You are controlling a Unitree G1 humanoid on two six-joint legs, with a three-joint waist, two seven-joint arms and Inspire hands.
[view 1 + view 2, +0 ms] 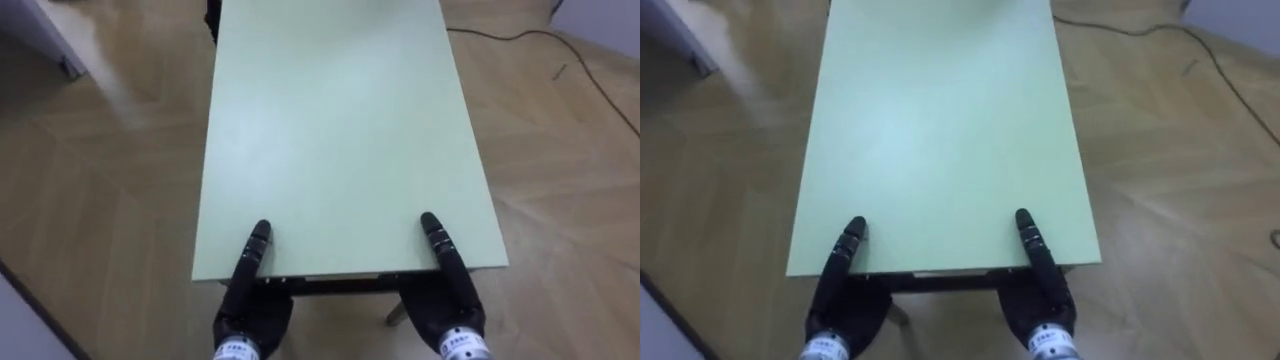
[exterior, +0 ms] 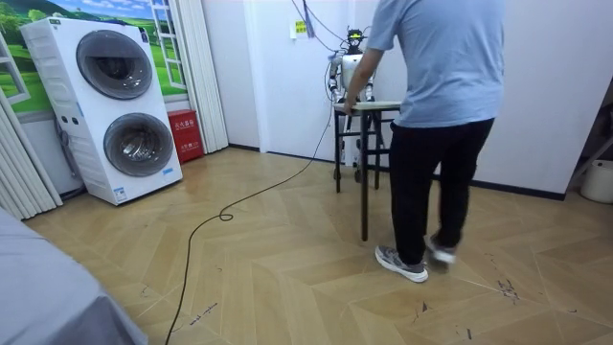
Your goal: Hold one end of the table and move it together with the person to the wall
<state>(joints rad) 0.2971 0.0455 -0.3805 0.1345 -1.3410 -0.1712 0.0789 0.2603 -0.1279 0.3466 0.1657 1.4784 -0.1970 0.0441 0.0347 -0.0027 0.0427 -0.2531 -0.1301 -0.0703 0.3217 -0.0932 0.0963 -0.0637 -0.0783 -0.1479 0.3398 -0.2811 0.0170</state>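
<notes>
The pale green table (image 1: 340, 130) stands lengthwise before me on the herringbone wood floor (image 1: 100, 200), its near short edge right under my arms. My left hand (image 1: 250, 300) comes up at that edge close to the near left corner, and my right hand (image 1: 450, 300) at the same edge close to the near right corner. Of each hand one dark straight tip lies flat on the tabletop, just inside the edge. The rest is tucked below the board, so I cannot tell how tightly either hand is closed on it.

From the room view I stand at the table's far end, close to the white wall (image 2: 278, 77). A person (image 2: 441, 96) in a light blue shirt and black trousers stands at the other short edge with their back to the camera. They are leaning in with a hand (image 2: 349, 97) on the table, and one heel is lifted from the floor.

Toward the room view's left is a stacked white washer and dryer (image 2: 120, 105). Beside it a small red box (image 2: 184, 134) bears light print, too small for me to read. A pale curtain (image 2: 206, 67) hangs next to that.
</notes>
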